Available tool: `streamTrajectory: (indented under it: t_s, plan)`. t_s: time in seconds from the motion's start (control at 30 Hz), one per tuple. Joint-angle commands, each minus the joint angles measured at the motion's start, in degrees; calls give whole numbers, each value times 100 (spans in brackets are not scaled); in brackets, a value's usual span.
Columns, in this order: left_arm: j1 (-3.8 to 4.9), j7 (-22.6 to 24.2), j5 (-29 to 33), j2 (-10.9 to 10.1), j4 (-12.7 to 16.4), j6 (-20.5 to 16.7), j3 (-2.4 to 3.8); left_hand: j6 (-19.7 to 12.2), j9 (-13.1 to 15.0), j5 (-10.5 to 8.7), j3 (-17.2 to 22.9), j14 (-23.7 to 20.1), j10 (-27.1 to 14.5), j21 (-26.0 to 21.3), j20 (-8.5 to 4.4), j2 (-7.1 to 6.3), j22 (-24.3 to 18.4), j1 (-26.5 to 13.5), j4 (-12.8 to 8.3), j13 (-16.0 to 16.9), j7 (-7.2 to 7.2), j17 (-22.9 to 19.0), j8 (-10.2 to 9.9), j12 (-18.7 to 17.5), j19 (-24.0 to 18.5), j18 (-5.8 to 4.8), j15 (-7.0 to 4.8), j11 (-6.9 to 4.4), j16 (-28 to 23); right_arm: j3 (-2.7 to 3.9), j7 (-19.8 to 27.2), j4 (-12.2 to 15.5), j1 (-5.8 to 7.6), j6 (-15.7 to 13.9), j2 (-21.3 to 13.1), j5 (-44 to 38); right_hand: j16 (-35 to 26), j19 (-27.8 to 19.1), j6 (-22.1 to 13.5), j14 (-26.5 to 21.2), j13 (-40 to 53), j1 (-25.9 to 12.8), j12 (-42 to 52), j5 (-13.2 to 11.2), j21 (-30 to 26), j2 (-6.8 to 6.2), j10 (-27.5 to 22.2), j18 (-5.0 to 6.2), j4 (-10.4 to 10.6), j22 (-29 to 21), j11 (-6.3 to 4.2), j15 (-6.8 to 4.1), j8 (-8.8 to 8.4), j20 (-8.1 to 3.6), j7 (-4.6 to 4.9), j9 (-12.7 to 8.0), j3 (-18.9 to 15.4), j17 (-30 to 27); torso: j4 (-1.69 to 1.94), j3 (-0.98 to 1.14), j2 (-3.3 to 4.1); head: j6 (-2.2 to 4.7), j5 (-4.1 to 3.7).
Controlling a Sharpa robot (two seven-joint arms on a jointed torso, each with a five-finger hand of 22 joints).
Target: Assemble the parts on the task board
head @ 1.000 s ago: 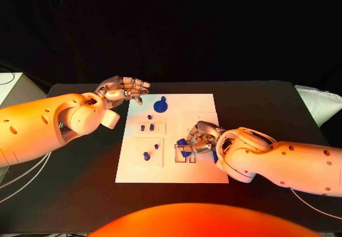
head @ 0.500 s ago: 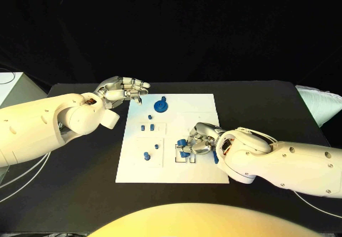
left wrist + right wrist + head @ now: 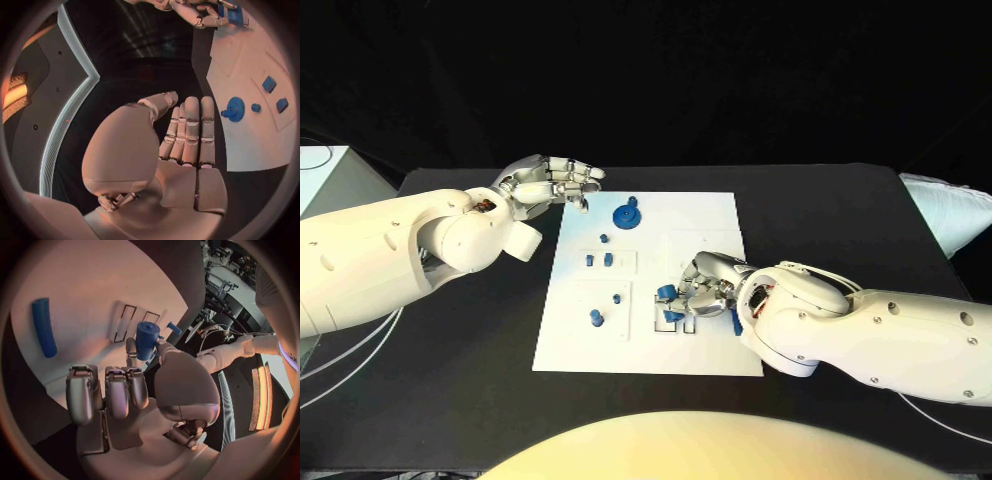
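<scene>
Right hand (image 3: 705,287) pinches a blue peg (image 3: 145,339) above the task board (image 3: 697,215) for insertion (judged); left hand (image 3: 548,182) curled, empty, parked clear

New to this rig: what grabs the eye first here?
The right hand low over the white task board, pinching a short blue cylinder between thumb and a finger beside the rectangular slots. The left hand hangs off the board's far left corner holding nothing, with its fingers curled. A round blue gear-like part sits on the board near that hand.
</scene>
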Motion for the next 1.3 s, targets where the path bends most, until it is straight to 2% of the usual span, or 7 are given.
streamTrajectory:
  t_s: [0.03, 0.6, 1.3]
  plan:
    - [1, 11, -18, 0, 17, 104, 3, -22, -8, 17, -26, -22, -37, -19, 53, 25, -8, -23, 3, -7, 36, -6, 35, 39, 0, 88, 18, 3, 18, -15, 9, 58, -26, 27, -9, -66, 35, 504, 38, 608, 1389, -32, 27, 10, 24, 45, 499, -90, -9, 1395, -36, -35, 32, -23, -58, 12, 44, 1509, 2, -1, 0, 0, 11]
    - [1, -21, -20, -9, 18, 119, 3, -31, -12, 20, -31, -30, -61, -37, 58, 29, -20, -52, 28, -14, 37, -8, 54, 41, -3, 87, 24, 8, 19, -11, 38, 286, -40, -212, -139, -77, 35, 525, 44, 608, 1426, -18, 79, 109, 119, 123, 527, -108, -16, 1419, -54, -50, 80, -36, -77, 19, 135, 1509, 4, -2, -2, 0, 28]
    - [1, -79, -49, -9, 18, 184, 2, -45, -16, 23, -31, -48, -106, -60, 64, 24, -35, -67, 42, -23, 37, -12, 76, 37, -10, 86, 29, 14, 16, -10, 30, 274, -38, 263, -167, 457, 35, 527, 27, 608, 1430, 5, 84, 218, 131, 119, 530, -111, -19, 1422, -58, -54, 101, -42, -79, 17, 193, 1509, 5, -7, -2, 0, 33]
